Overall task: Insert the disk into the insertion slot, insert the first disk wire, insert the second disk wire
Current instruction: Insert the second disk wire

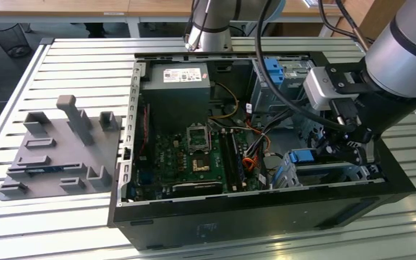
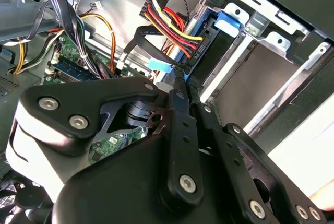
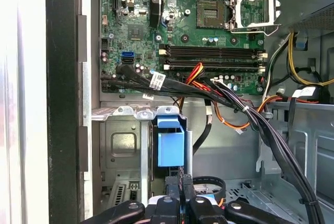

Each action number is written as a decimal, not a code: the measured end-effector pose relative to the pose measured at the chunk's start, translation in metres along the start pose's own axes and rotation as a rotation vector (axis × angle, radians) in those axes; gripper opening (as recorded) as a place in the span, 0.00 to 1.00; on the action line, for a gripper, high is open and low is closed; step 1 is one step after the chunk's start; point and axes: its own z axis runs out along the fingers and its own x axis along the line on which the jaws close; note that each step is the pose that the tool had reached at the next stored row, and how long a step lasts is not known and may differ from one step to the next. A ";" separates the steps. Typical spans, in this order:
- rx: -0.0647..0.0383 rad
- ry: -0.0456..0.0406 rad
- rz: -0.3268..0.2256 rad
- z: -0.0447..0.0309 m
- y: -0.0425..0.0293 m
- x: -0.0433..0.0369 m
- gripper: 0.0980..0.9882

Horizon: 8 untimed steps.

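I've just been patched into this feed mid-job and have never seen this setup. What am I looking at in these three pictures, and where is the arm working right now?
The exterior view looks down on an open computer case lying on a slatted metal table. Inside it are the green motherboard and a grey power supply. Beside the case, toward the exterior view's left, sits a grey holder block with upright pegs. The big grey tube coming in from the exterior view's right is the robot arm.

The other two pictures come from cameras riding near the arm's wrist. The gripper is down by the drive cage at the case's corner. In the second wrist view its black fingers close together on a light blue connector of a flat black cable, next to a bundle of red, yellow and black wires.
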 end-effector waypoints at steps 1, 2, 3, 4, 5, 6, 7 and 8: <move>0.000 0.0001 0.000 0.0002 0.0000 0.0000 0.06; 0.000 0.0001 0.000 0.0004 0.0000 0.0001 0.06; 0.000 0.0002 0.000 0.0006 0.0000 0.0001 0.06; 0.000 0.0002 0.000 0.0009 0.0000 0.0001 0.06; 0.000 0.0002 0.000 0.0012 0.0000 0.0002 0.06; 0.000 0.0002 0.000 0.0014 0.0000 0.0002 0.06; 0.000 0.0002 0.000 0.0017 0.0001 0.0002 0.06; 0.000 0.0001 0.000 0.0020 0.0001 0.0003 0.06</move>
